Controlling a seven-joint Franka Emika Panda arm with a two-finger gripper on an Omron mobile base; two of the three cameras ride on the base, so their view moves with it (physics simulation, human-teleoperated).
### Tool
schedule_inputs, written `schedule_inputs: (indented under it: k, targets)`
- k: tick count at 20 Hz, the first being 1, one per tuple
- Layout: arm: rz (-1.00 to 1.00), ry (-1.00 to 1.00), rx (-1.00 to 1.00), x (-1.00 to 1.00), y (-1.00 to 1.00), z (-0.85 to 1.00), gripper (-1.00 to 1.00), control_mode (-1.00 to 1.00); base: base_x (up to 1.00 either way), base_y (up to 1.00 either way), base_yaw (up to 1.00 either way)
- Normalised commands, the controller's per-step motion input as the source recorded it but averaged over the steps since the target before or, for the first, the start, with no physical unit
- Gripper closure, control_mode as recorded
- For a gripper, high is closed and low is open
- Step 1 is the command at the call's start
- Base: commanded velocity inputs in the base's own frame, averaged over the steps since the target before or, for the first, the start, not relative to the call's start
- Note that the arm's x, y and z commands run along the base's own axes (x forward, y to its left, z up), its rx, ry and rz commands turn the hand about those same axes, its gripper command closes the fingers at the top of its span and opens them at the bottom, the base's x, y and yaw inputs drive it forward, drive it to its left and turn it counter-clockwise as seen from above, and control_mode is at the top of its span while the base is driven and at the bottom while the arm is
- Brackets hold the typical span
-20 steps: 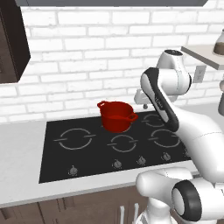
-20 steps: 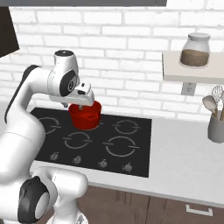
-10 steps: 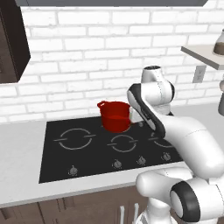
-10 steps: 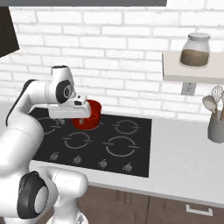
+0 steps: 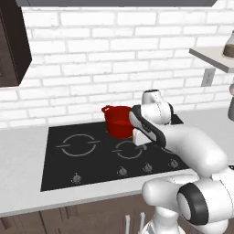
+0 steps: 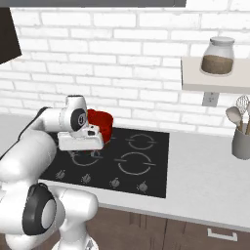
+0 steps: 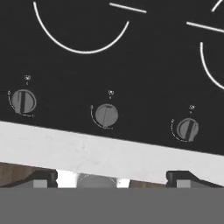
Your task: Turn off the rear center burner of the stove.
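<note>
My gripper (image 7: 111,178) is spread wide, nothing between the fingertips (image 7: 41,178), and it's hanging above the stove (image 5: 59,169) without touching it. The hand view looks straight down at the front strip: three knobs in a row, left knob (image 7: 23,101), middle knob (image 7: 106,115) and right knob (image 7: 188,129), with the pale counter edge (image 7: 109,153) just below them. From the base cameras those knobs are tiny dots, but they give me what the hand view misses: the red pot (image 5: 118,120) sits at the back of the glass over the rear center burner (image 6: 108,137), so I can't really make out that ring. The right base view adds a jar (image 6: 218,56) on a shelf (image 6: 210,81) and a utensil holder (image 6: 241,142).
</note>
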Motion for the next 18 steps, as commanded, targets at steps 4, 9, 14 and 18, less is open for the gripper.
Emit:
schedule_inputs:
  k: [4,9,14,18]
  targets:
    - [0.07,0.03,0.10,0.14,0.00,-0.67,-1.00,-1.00,0.00,0.00,0.00]
    - [0.03,0.00,0.20,0.17,0.00,-0.53,-1.00,-1.00,0.00,0.00,0.00]
    - [0.03,-0.01,0.01,0.20,0.00,-0.40,-1.00,-1.00,0.00,0.00,0.00]
    - [0.00,0.00,-0.05,0.05,0.00,-0.42,-1.00,-1.00,0.00,0.00,0.00]
